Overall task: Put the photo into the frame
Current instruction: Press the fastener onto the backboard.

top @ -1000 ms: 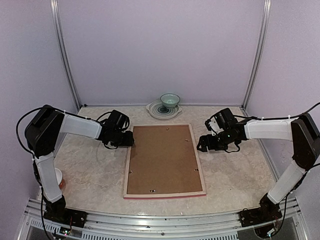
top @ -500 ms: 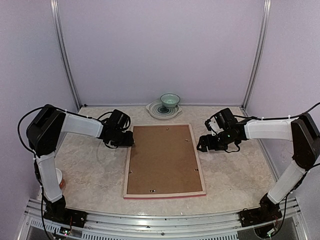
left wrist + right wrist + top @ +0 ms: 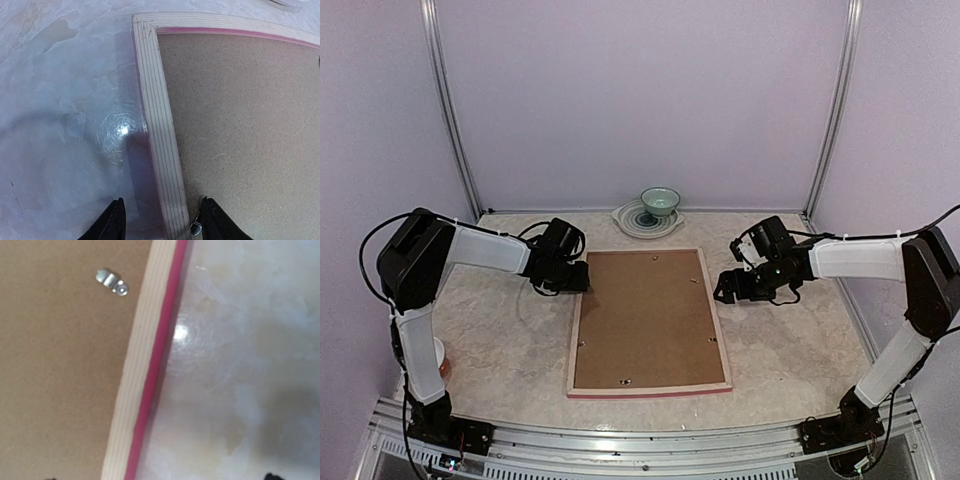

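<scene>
The frame (image 3: 576, 345) lies face down mid-table, pale wood up, with a pink edge showing, and the brown backing board (image 3: 645, 320) sits in it. The photo is not in view. My left gripper (image 3: 582, 277) is at the frame's left rail near the far corner. In the left wrist view that gripper (image 3: 162, 202) stands open astride the rail (image 3: 157, 125), one finger (image 3: 114, 222) over the table, the other (image 3: 216, 222) over the backing by a metal tab (image 3: 196, 228). My right gripper (image 3: 722, 288) hangs open over the right rail (image 3: 142, 375), its tips barely showing.
A green bowl (image 3: 660, 201) stands on a patterned plate (image 3: 642, 222) at the back of the table. A small red and white cup (image 3: 438, 357) sits by the left arm's base. Another metal tab (image 3: 112, 282) lies on the backing near the right rail.
My left gripper has edged slightly right onto the frame's left rail. The right arm and the frame have not moved.
</scene>
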`<control>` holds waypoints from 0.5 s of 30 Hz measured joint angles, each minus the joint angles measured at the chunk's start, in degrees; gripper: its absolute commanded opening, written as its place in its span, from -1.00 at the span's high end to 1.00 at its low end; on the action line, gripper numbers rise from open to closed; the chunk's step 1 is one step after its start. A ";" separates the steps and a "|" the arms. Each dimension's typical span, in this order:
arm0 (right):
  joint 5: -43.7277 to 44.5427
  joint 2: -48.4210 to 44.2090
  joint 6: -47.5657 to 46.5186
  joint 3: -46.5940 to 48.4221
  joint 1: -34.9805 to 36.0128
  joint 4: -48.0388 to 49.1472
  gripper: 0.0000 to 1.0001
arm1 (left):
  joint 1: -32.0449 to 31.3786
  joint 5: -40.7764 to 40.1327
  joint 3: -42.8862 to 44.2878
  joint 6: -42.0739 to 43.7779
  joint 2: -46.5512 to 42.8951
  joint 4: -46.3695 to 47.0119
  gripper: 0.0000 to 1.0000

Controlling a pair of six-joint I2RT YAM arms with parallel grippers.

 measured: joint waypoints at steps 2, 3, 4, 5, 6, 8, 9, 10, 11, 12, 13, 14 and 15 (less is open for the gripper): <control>-0.07 0.00 0.02 0.00 -0.13 0.00 -0.78 | -0.09 0.02 0.00 0.13 0.00 0.00 -0.03; -0.07 0.00 0.00 0.00 -0.22 0.00 -0.79 | -0.15 0.02 0.00 0.17 0.00 0.00 -0.04; -0.07 0.00 0.00 0.00 -0.28 0.02 -0.79 | -0.22 0.07 0.00 0.20 0.00 0.00 -0.04; -0.07 0.00 0.00 0.00 -0.33 0.02 -0.78 | -0.33 0.09 0.00 0.20 0.00 -0.02 -0.03; -0.07 0.00 0.00 0.00 -0.35 0.02 -0.78 | -0.48 0.09 0.00 0.22 0.00 -0.09 -0.03; -0.07 0.00 0.00 0.00 -0.35 0.02 -0.78 | -0.57 0.04 0.00 0.20 0.00 -0.24 -0.03; -0.09 0.00 0.00 0.00 -0.37 0.02 -0.78 | -0.57 0.00 0.00 0.20 0.00 -0.28 -0.03; -0.07 0.00 0.00 0.00 -0.37 0.02 -0.79 | -0.57 0.02 0.00 0.20 0.00 -0.31 -0.03; -0.09 0.00 0.00 0.00 -0.37 0.02 -0.78 | -0.57 -0.02 0.00 0.17 0.00 -0.33 -0.03; -0.09 0.00 0.00 0.00 -0.37 0.02 -0.78 | -0.57 -0.04 -0.02 0.17 0.00 -0.33 -0.02; -0.09 0.00 -0.02 0.00 -0.37 0.04 -0.78 | -0.57 -0.11 -0.02 0.17 0.00 -0.33 0.02; -0.07 0.00 -0.02 0.00 -0.37 0.07 -0.78 | -0.57 -0.17 -0.04 0.15 0.00 -0.31 0.05; -0.09 0.00 -0.02 0.00 -0.37 0.09 -0.78 | -0.57 -0.31 -0.09 0.11 0.00 -0.28 0.07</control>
